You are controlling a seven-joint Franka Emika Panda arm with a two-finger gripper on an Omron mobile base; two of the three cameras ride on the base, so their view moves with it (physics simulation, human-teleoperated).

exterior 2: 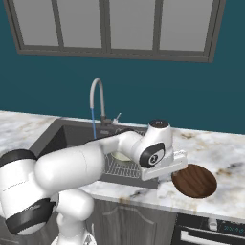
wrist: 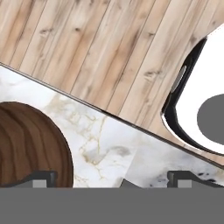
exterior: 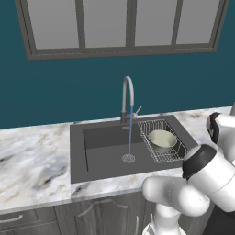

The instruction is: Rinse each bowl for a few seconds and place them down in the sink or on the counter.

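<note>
A dark reddish-brown bowl (exterior 2: 194, 181) sits on the marble counter (exterior 2: 217, 150) to the right of the sink (exterior: 103, 153); it also fills the lower left of the hand view (wrist: 30, 144). My gripper (wrist: 113, 179) hovers just left of this bowl near the counter's front edge, open, with bare marble between its fingertips (wrist: 43, 178). In the right base view the gripper (exterior 2: 168, 168) hangs beside the bowl's rim. The pale cream-green bowl (exterior: 162, 140) rests in the wire rack (exterior: 158, 151) at the sink's right end, and my arm partly hides it (exterior 2: 121, 156).
Water runs in a thin blue stream (exterior: 130, 133) from the curved chrome faucet (exterior: 127, 94) onto the drain (exterior: 128, 158). A dark appliance panel (exterior 2: 210, 228) sits below the counter at the right. Wooden floor (wrist: 109, 48) lies beyond the counter edge.
</note>
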